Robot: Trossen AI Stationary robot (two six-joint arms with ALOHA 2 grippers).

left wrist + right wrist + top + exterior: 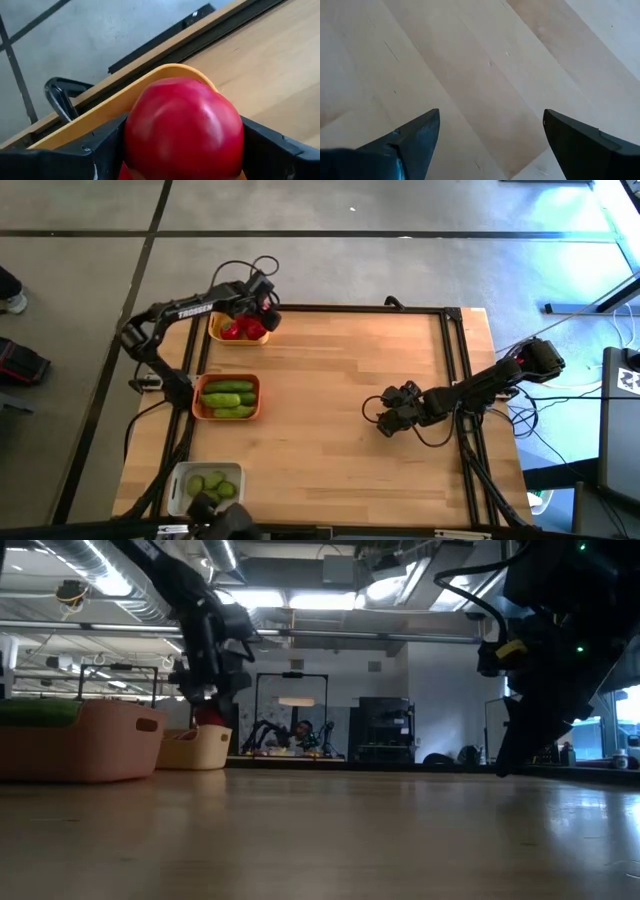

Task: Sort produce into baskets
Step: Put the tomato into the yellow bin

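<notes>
My left gripper (266, 308) is over the yellow basket (216, 332) at the table's far left, shut on a red tomato (184, 127). More red tomatoes (240, 330) lie in that basket. The orange basket (197, 401) holds green cucumbers (228, 393). The white-grey basket (178, 482) at the near left holds pale-green limes (212, 483). My right gripper (384, 412) is open and empty over bare wood right of centre, its fingers apart in the right wrist view (490, 135). My left gripper pinches the red tomato between its two fingers, one finger (105, 150) on each of its opposite sides (135, 135). The tomato is over the yellow basket's rim (165, 72); in the low view it hangs just above the basket (207, 715).
A black frame rail (455, 370) runs along the table's right and far edges. Cables (245, 270) loop behind the far left corner. The table's middle (330, 390) is bare wood. A person sits in the room far behind the table (298, 732).
</notes>
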